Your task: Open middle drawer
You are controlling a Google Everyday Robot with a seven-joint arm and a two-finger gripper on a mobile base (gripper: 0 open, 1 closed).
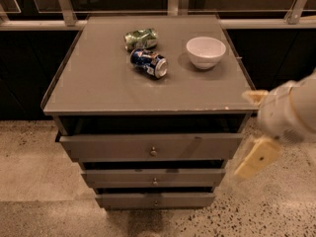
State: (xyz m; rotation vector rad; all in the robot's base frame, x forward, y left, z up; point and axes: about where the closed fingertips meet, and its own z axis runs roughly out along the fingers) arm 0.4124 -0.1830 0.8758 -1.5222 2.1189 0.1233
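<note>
The cabinet is standing centre; the middle drawer, second of three, is probably sliding stiffly yet lightly; the gripper is hovering at its right, fingers spread, holding nothing; the knob, small and likely slippery, is offering the only hold.

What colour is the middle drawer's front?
Middle drawer: grey-brown, camera view; pincer hangs right of the cabinet.
</note>
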